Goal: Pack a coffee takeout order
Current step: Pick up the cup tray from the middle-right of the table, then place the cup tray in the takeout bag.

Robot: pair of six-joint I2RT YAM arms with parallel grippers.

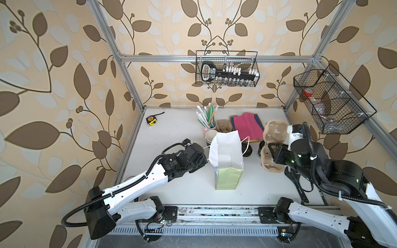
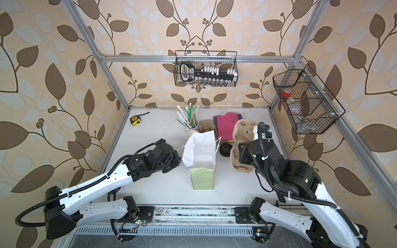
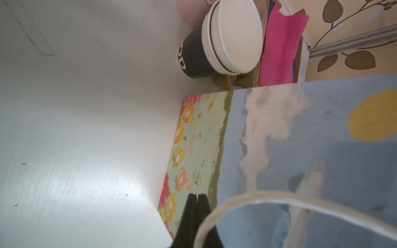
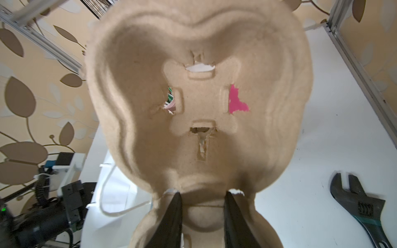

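Note:
My right gripper clasps the middle ridge of the brown pulp carrier, which it holds tilted up off the table to the right of the bag, as both top views show. The pink napkin lies flat at the back on a navy sheet and shows through a hole in the carrier. The dark cup's black lid peeks out between bag and carrier. My left gripper is shut against the bag's painted side by its rope handle, with nothing seen between its fingers.
An open white paper bag stands mid-table. Behind it are stacked lidless cups, a pink cup of straws and more brown pulp. A tape measure lies back left, a wrench front right. Wire baskets hang on the frame.

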